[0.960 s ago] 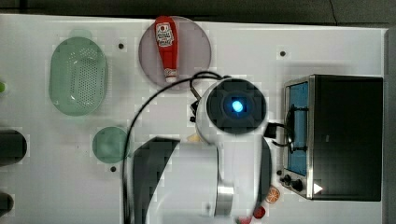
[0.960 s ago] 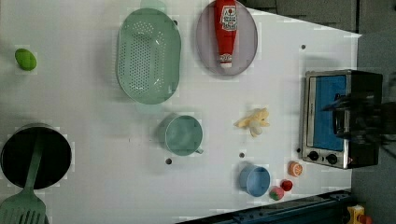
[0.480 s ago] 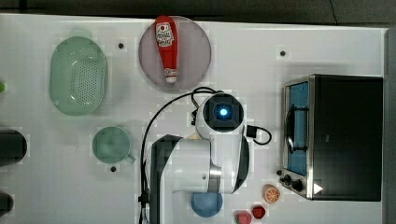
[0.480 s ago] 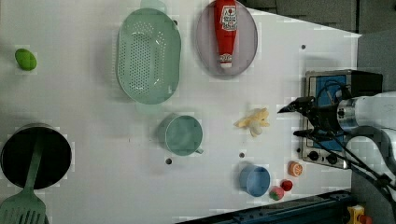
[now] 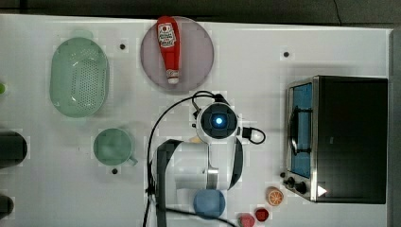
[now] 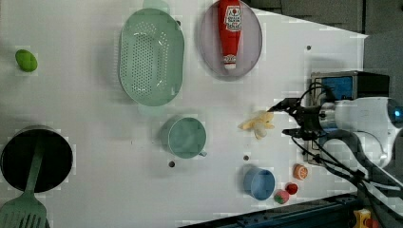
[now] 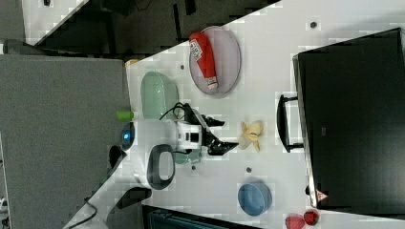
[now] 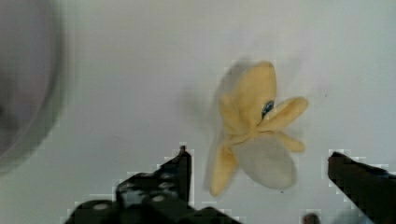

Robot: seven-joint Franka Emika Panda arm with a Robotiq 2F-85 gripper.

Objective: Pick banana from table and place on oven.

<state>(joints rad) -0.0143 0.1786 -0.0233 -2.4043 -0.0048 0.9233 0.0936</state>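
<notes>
In the top view the white arm now covers the spot beside the black-topped silver toaster oven (image 5: 350,139), having moved down toward the table. In the left view the peeled yellow banana (image 6: 257,124) lies on the white table (image 6: 95,123), long axis roughly level, with the wide-open gripper (image 6: 287,116) newly arrived just beside it. In the wrist view the banana sits between the spread fingers (image 8: 161,184), peel flaps splayed.

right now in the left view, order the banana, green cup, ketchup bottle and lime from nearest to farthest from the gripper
1. banana, on the table just at the left view's left of the open gripper
2. green cup, further to the left view's left, mid-table
3. ketchup bottle, on the plate toward the left view's top
4. lime, far at the left view's left edge
</notes>
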